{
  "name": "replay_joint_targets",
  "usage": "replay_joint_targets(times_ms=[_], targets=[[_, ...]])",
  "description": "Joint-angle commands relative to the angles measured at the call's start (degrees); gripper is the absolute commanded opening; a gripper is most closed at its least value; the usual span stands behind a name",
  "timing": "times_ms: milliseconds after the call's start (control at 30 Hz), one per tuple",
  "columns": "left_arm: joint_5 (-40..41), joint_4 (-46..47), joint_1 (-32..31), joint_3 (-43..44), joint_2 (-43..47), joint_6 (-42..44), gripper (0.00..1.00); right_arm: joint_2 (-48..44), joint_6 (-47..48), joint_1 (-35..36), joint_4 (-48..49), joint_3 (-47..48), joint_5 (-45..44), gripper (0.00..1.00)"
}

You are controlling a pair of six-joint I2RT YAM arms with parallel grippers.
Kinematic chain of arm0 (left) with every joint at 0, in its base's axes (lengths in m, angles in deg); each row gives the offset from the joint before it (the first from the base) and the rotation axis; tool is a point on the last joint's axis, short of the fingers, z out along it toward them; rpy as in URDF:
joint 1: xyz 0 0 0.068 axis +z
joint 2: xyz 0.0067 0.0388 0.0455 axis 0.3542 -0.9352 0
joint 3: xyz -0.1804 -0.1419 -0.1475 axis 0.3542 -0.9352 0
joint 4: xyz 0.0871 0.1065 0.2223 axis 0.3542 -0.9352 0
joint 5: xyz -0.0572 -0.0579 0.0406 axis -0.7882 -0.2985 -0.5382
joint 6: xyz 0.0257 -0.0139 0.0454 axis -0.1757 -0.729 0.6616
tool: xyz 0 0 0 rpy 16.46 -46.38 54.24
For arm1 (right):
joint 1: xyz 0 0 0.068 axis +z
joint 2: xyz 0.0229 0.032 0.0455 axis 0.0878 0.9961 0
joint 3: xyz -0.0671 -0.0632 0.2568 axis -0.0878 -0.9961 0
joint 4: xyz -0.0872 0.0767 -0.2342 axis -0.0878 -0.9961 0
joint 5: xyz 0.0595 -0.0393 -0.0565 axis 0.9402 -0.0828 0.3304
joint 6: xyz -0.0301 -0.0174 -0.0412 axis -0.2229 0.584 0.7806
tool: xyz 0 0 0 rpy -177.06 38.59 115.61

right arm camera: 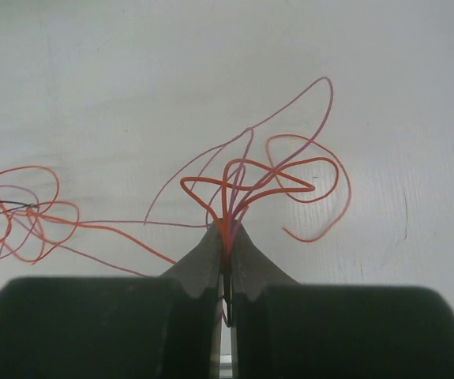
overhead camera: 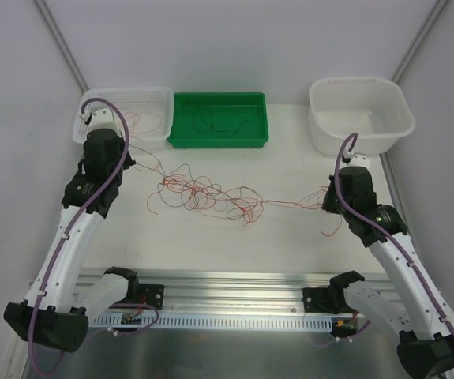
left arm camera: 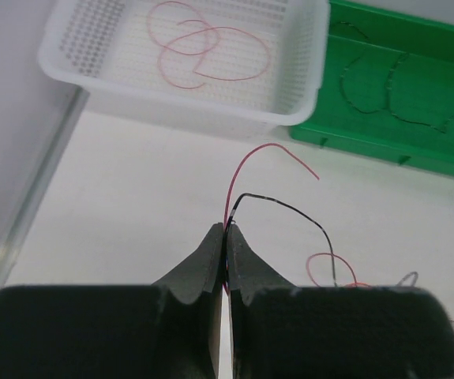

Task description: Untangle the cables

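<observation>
Cables (overhead camera: 211, 193): the main knot is on the table (overhead camera: 290, 245) between both grippers, long axis running side to side from one to the other. It lies off to the right of your left gripper (left arm camera: 227, 230) and to the left of your right gripper (right arm camera: 227, 230). The left one is nearer.

Left gripper: closed, pinching one dark wire (left arm camera: 286, 208) and one pinkish-red wire (left arm camera: 272, 144) at the tips. Both arc out ahead and to its right.

Right gripper: closed on a bunch of orange and pink strands (right arm camera: 274, 189) looping just ahead of the tips. A few run out to its left toward the knot, fairly straight.

My read: the next move is a pull apart along that side-to-side line, to draw the dark wire out of the knot. Risk: you hold several strands on the right, so the knot may tighten instead of freeing.

Around:
- White basket (left arm camera: 179, 106) just ahead of the left gripper, pinkish-red wires in it.
- Green tray (overhead camera: 219, 143) ahead and to its right, dark wires in it.
- White tub (overhead camera: 361, 134) ahead of the right gripper.

Only the wires themselves lie between the grippers.
</observation>
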Motion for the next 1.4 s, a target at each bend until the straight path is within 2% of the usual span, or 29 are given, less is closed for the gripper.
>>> replay_joint_targets(times_ms=[0, 100, 233, 267, 400, 467, 500, 600, 867, 1100, 1167, 1200, 1267, 1300, 1367], targets=[[5.9, -3.5, 4.8, -1.1, 0.7, 6.0, 0.0, 1.3, -0.6, -1.5, -1.2, 1.1, -0.9, 0.01], [5.0, -3.7, 8.1, -4.7, 0.6, 5.9, 0.0, 3.2, -3.1, -2.1, -0.8, -1.2, 1.4, 0.01], [-1.5, -4.1, 8.3, -6.6, -1.4, 6.1, 0.0, 6.9, -4.5, -2.1, -0.1, -4.0, 6.5, 0.01], [-1.1, -4.4, 8.3, -6.7, -1.8, 6.9, 0.0, 7.3, -4.8, -2.1, 0.3, -4.5, 6.4, 0.01], [10.3, -4.7, 9.4, -6.9, -1.2, 8.6, 0.0, 7.4, -4.1, -2.1, -0.7, -4.9, 2.8, 0.01], [10.7, -4.7, 11.5, -7.0, -0.8, 8.4, 0.0, 7.1, -3.3, -2.8, -2.5, -3.3, -0.6, 0.01], [9.4, -4.7, 14.1, -7.1, -0.5, 8.2, 0.0, 7.0, -3.1, -3.7, -3.3, -2.1, -1.0, 0.01], [7.1, -4.8, 16.0, -7.1, -0.3, 7.4, 0.0, 5.2, -1.1, -10.5, -5.3, 3.6, 2.6, 0.01], [8.5, -4.7, 17.8, -7.2, -0.3, 7.4, 0.0, 6.3, 0.6, -13.0, -7.1, 26.9, 2.3, 0.01], [10.0, -4.7, 19.1, -7.6, -0.1, 7.6, 0.0, 9.8, 0.7, -16.5, -5.2, 37.2, 2.1, 0.01], [9.9, -4.7, 19.2, -7.6, -0.2, 7.6, 0.0, 9.9, -0.1, -16.6, -3.7, 36.7, 5.9, 0.01], [9.3, -4.7, 19.1, -7.6, -0.2, 7.6, 0.0, 10.2, -0.4, -16.6, -3.2, 34.7, 12.4, 0.01], [6.8, -4.7, 19.2, -7.5, 0.2, 7.2, 0.0, 11.5, -1.7, -16.4, -2.5, 31.6, 19.6, 0.03], [2.4, -4.6, 19.2, -7.5, 0.3, 6.8, 0.0, 11.9, -2.1, -15.3, -2.0, 29.5, 24.6, 0.04], [-4.4, -4.0, 19.2, -7.9, 1.2, 6.1, 0.0, 12.2, -2.8, -12.3, 0.2, 21.1, 25.1, 0.04]])
